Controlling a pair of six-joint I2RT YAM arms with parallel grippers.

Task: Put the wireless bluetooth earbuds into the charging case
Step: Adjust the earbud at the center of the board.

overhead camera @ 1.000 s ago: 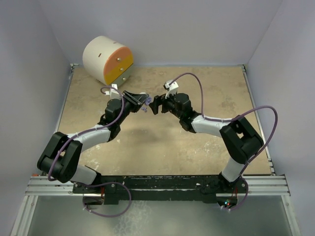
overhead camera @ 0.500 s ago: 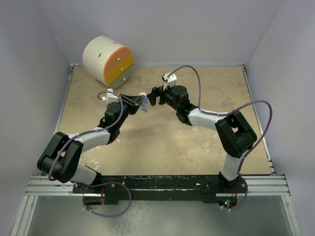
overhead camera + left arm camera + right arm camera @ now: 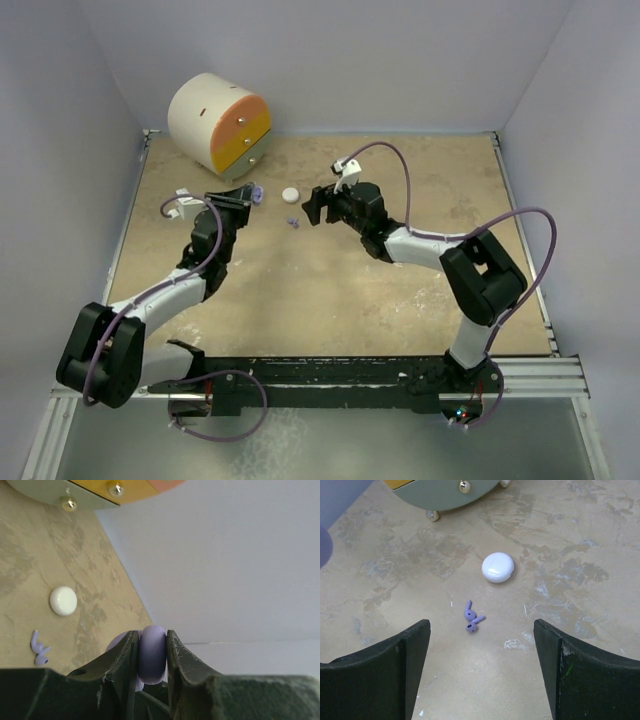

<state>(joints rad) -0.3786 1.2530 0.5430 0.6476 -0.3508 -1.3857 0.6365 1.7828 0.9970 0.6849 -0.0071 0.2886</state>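
Left gripper (image 3: 152, 639): clenched on a lilac puck (image 3: 153, 660), held edge-on in the air left of the white puck (image 3: 497, 567).
Right gripper (image 3: 480, 625): fingers spread, empty, hovering to the right of the white puck.
Earbuds (image 3: 470, 616): purple, close together on the table (image 3: 580, 540), just on the near side of the white puck.
Risk, pick-up: an off-centre close would likely flick or scatter the buds.
Risk, hold: the lilac puck's rounded rim could slip or twist out.

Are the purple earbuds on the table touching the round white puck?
Apart. The right wrist view shows a plain strip of bare table between the purple earbuds and the round white puck.
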